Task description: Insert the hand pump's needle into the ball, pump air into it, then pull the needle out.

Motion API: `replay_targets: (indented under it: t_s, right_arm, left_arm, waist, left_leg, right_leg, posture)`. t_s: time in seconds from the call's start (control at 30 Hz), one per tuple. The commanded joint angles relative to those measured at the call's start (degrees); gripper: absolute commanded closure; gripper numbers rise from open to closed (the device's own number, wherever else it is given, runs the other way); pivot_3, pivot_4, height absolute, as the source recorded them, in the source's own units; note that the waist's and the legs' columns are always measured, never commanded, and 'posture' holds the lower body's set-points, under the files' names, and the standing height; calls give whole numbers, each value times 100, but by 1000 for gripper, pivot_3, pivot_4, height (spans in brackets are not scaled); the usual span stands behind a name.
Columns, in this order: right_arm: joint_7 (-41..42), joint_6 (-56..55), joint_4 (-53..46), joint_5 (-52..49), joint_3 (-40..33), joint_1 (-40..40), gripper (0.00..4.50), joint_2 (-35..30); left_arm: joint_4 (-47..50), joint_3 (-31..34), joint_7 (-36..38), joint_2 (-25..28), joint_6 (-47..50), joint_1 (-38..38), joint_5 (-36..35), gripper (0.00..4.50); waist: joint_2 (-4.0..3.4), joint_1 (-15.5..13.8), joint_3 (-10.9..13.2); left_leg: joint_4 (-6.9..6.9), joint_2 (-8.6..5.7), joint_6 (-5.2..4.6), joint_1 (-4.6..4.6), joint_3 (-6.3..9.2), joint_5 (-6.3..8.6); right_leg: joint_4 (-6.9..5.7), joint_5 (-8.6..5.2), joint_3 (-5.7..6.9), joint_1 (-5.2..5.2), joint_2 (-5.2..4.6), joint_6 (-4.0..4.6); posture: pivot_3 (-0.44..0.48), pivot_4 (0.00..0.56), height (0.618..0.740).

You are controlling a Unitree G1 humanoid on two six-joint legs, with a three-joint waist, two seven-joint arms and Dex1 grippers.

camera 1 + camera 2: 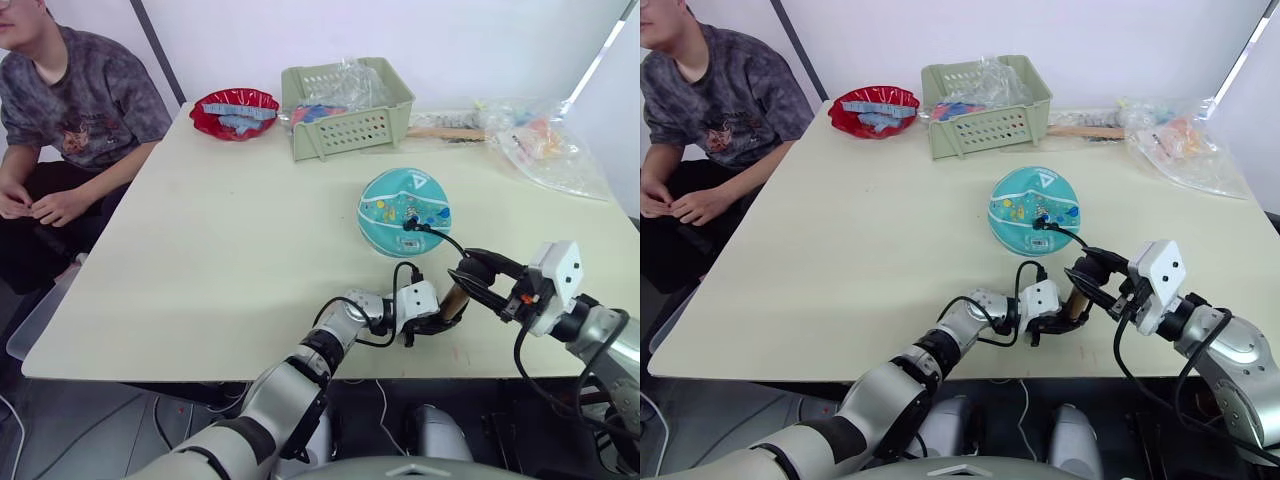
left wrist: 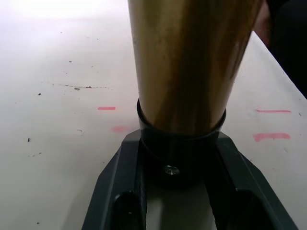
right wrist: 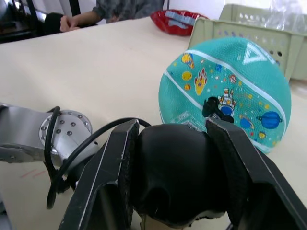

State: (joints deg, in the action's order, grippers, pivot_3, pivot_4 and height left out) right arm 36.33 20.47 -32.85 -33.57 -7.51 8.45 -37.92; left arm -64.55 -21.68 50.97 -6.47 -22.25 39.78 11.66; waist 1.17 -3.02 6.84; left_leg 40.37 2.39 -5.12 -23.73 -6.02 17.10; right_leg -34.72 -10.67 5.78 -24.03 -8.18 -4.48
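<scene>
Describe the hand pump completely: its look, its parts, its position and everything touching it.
The hand pump has a shiny gold-brass barrel with black end caps and stands near the table's front edge, leaning a little. The left gripper clamps its black lower cap; the right gripper is closed around the black handle on top. A thin black hose runs from the pump to a small black fitting seated on the teal ball behind it. The needle itself cannot be seen.

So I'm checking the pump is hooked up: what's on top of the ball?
A small black fitting sits on the ball, with the pump's black hose running off it. The needle itself is hidden, so its depth can't be seen.
</scene>
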Motion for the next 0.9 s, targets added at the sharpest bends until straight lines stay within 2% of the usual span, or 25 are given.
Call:
replay_targets:
  t_s: [0.03, 0.17, 0.33, 0.57, 0.77, 0.9]
  right_arm:
    - [114, 519, -133, -439, -306, -103, 2792, -238]
    - [-3, 1117, -402, -1591, -1116, -703, 2792, -630]
    - [37, 1815, -177, -2748, -2188, -1218, 2792, -1371]
    - [-36, 2467, 382, -3849, -3046, -2041, 2792, -2282]
    - [-150, 2790, 580, -4228, -3171, -2391, 2792, -2571]
    - [-16, 2682, 178, -3584, -2707, -1678, 2792, -2214]
  left_arm:
    - [-327, -157, 143, -40, 112, -196, 187, 3372]
    - [-342, -148, 146, -30, 107, -193, 197, 3372]
    - [-358, -114, 162, -36, 109, -186, 223, 3372]
    - [-365, -119, 182, -30, 103, -189, 240, 3372]
    - [-360, -120, 183, -16, 105, -198, 242, 3372]
    - [-344, -122, 194, -3, 106, -211, 242, 3372]
  waist:
    - [-7, 9, 6]
    - [-33, 4, 32]
    - [-62, -25, 66]
    - [-56, -16, 96]
    - [-62, -5, 106]
    - [-44, -11, 95]
  left_leg:
    - [0, 0, 0, -1, 0, 0]
    - [0, -5, 0, -10, 0, 0]
    - [-1, -20, -1, -24, 0, 0]
    - [-1, -23, -2, -28, 3, -1]
    - [-1, -24, -2, -50, 6, -1]
    - [1, -30, -2, -75, 10, -2]
  right_leg:
    - [0, 1, 0, 0, 0, 1]
    - [1, 11, 1, -6, -7, 17]
    - [2, 11, 6, -15, -20, 17]
    - [4, 10, 11, -14, -25, 15]
    - [3, 11, 14, -28, -26, 16]
    - [5, 12, 20, -43, -28, 17]
  posture:
    - [0, 150, 740]
    - [0, 150, 740]
    - [0, 150, 740]
    - [0, 150, 740]
    - [0, 150, 740]
    - [0, 150, 740]
